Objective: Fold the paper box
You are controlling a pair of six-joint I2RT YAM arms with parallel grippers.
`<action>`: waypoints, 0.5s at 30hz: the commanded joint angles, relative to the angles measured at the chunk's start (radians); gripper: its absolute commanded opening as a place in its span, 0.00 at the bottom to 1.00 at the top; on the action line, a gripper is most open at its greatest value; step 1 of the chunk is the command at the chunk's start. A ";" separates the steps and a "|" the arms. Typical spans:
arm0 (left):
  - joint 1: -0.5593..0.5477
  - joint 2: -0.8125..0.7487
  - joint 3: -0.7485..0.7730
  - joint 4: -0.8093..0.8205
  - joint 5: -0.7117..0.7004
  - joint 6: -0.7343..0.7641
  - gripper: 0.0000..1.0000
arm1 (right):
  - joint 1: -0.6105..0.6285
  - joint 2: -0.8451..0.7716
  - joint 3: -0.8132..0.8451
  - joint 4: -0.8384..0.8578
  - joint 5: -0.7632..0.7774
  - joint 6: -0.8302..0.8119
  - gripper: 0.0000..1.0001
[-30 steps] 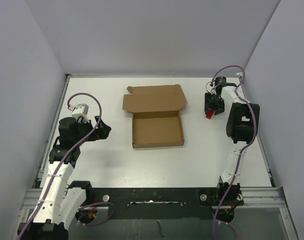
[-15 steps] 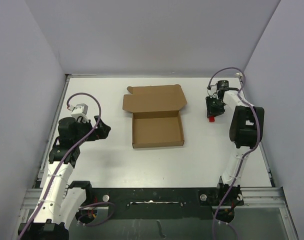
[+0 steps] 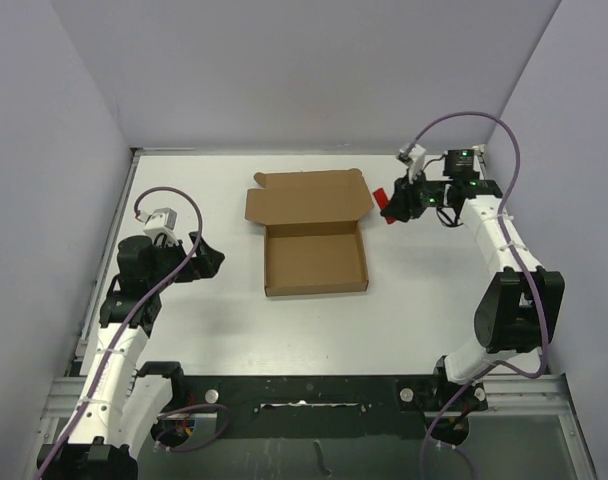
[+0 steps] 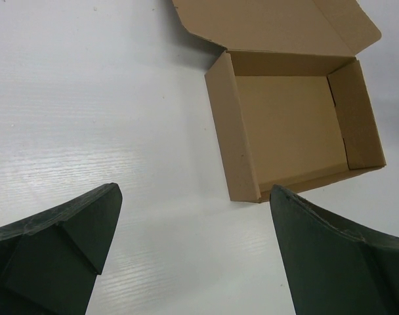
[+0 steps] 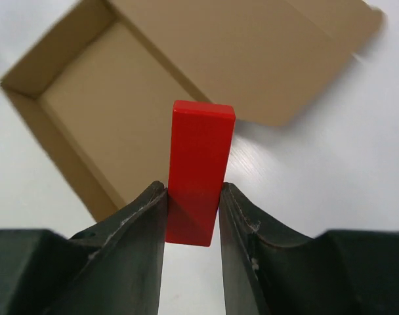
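Observation:
The brown paper box [image 3: 315, 257] lies in the middle of the table with its tray walls up and its lid [image 3: 309, 197] folded flat toward the back. The left wrist view shows the paper box [image 4: 293, 128] ahead and to the right, and the right wrist view shows the paper box [image 5: 121, 111] below. My right gripper [image 3: 396, 204] is shut on a small red block [image 5: 198, 167] and hovers just right of the lid's edge. My left gripper [image 4: 193, 216] is open over bare table, left of the box.
White walls close in the table on the left, back and right. The left arm [image 3: 149, 262] sits at the table's left side. The right arm [image 3: 494, 240] stretches up along the right side. A black rail [image 3: 304, 392] runs along the near edge.
The right gripper closed on the red block, lifted it off the table at the right and carried it left toward the box lid. The left arm has not moved.

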 commanded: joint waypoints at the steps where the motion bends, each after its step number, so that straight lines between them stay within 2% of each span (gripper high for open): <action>1: 0.002 -0.020 -0.005 0.072 0.038 -0.032 0.98 | 0.170 -0.012 -0.012 0.010 -0.205 -0.189 0.13; 4: -0.001 -0.028 -0.007 0.063 0.031 -0.033 0.98 | 0.310 0.050 0.032 -0.053 -0.109 -0.272 0.14; 7: -0.007 -0.035 -0.012 0.058 0.014 -0.033 0.98 | 0.418 0.130 0.081 -0.085 0.053 -0.286 0.14; 9: -0.010 -0.035 -0.014 0.056 0.006 -0.031 0.98 | 0.464 0.191 0.115 -0.101 0.159 -0.274 0.14; 15: -0.018 -0.001 -0.010 0.049 -0.003 -0.023 0.98 | 0.528 0.323 0.170 -0.111 0.313 -0.262 0.14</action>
